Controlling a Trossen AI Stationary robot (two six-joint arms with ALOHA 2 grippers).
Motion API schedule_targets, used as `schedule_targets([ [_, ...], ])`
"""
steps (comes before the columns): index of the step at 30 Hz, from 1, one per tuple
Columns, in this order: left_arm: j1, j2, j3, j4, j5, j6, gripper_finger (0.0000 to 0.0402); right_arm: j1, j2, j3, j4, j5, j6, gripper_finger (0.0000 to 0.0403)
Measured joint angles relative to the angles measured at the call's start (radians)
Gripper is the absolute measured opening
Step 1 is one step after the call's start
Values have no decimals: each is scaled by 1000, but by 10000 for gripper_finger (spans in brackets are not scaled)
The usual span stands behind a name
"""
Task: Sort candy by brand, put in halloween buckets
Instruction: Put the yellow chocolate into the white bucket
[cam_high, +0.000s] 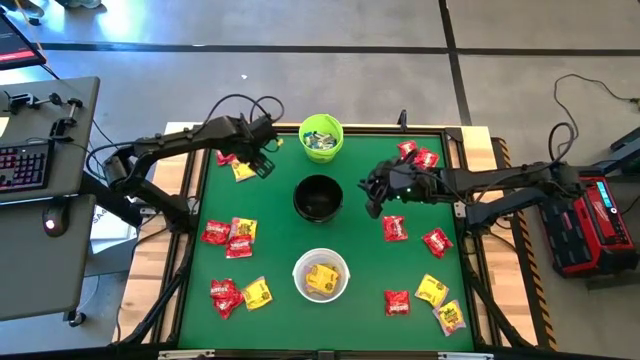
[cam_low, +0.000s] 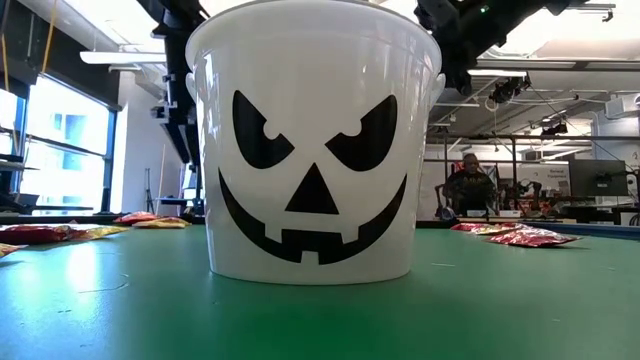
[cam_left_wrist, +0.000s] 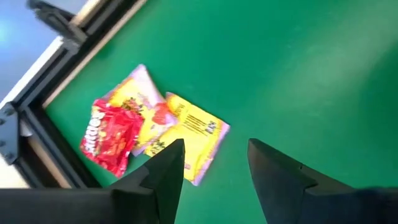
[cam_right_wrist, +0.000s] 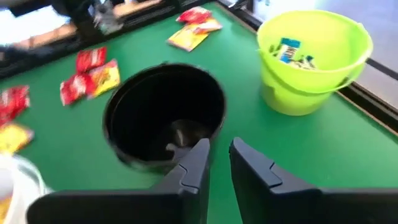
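Left gripper (cam_left_wrist: 214, 165) gapes empty above yellow candy (cam_left_wrist: 194, 129); right gripper (cam_right_wrist: 219, 163) barely parted.

White bucket (cam_low: 312, 150) bears a black jack-o'-lantern face.

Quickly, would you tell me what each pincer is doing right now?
Left pincer: open, holding nothing, above the yellow and red candy.
Right pincer: slightly open, holding nothing, by the black bucket.

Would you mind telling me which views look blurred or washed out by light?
Right wrist view: the black bucket and far candy smear with motion blur. Low view: bright windows and ceiling lights wash out the background behind the white bucket. Left wrist view: candy packets slightly soft.
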Motion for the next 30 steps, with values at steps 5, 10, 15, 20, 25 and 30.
schedule_targets([
  [5,27,0,0,0,-9,-18,177,-2,3,0,2,-14,-54,53],
  [10,71,0,0,0,1,41,178,-19,3,0,3,-20,-72,53],
  [15,121,22,0,0,69,123,178,-29,3,0,4,-22,-69,53],
  [20,155,92,0,1,71,173,180,-29,3,0,4,-22,-44,53],
  [25,160,164,0,13,52,205,196,-29,3,1,4,-22,-24,53],
  [30,166,227,0,55,28,218,208,-29,3,1,4,-22,-25,53],
])
